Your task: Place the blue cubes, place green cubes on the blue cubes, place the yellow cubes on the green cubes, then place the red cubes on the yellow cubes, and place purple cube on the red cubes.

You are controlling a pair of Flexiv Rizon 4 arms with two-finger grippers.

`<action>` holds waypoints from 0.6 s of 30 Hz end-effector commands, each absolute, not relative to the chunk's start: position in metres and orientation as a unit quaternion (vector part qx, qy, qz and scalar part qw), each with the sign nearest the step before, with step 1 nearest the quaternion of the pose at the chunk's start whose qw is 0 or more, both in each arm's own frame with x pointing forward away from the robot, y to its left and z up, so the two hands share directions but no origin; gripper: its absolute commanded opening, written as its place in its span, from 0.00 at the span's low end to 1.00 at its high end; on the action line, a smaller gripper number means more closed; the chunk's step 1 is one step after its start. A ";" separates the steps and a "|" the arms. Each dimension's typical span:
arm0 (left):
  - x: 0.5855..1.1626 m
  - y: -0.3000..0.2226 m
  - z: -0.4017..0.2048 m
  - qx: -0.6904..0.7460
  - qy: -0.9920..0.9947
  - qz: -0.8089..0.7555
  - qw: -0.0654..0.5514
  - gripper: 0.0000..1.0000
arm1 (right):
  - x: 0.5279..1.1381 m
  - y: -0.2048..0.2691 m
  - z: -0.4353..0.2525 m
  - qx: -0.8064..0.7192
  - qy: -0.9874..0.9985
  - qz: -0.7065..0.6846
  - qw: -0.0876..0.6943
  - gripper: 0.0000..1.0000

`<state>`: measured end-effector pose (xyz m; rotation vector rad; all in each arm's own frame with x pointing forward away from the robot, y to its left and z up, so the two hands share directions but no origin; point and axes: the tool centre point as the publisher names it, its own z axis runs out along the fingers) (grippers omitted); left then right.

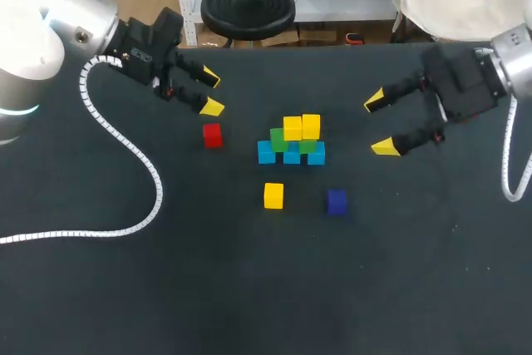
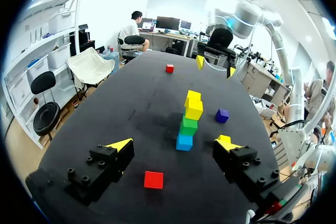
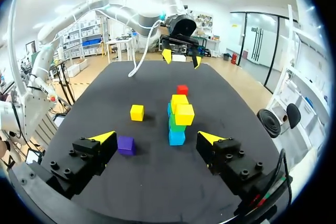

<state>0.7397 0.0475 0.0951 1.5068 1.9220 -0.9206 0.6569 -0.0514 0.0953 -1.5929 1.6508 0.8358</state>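
At mid-table stands a small stack: blue cubes (image 1: 291, 155) at the base, green cubes (image 1: 279, 139) on them, two yellow cubes (image 1: 302, 127) on top. Apart from it lie a red cube (image 1: 213, 135) to the left, a yellow cube (image 1: 273, 195) in front and a purple cube (image 1: 337, 201) front right. My left gripper (image 1: 211, 93) hangs open just behind the red cube (image 2: 153, 179), which lies on the table ahead of and below its fingers. My right gripper (image 1: 380, 124) is open and empty, to the right of the stack (image 3: 177, 121). A second red cube (image 2: 169, 68) lies near the right gripper (image 2: 216, 66).
The black table (image 1: 125, 288) carries a white coiled cable (image 1: 125, 147) from my left arm, looping across its left side. The purple cube (image 3: 125, 144) sits beside my right gripper's (image 3: 156, 137) finger, the loose yellow cube (image 3: 137, 112) farther ahead.
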 end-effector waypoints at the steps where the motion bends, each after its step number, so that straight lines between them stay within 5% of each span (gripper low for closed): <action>1: 0.741 0.048 0.095 0.558 0.711 -0.341 0.261 1.00 | 0.653 -0.052 0.096 -0.612 0.636 0.319 0.345 1.00; 18: 0.715 0.040 0.102 0.595 0.694 -0.307 0.264 1.00 | 0.653 -0.052 0.096 -0.612 0.636 0.319 0.345 1.00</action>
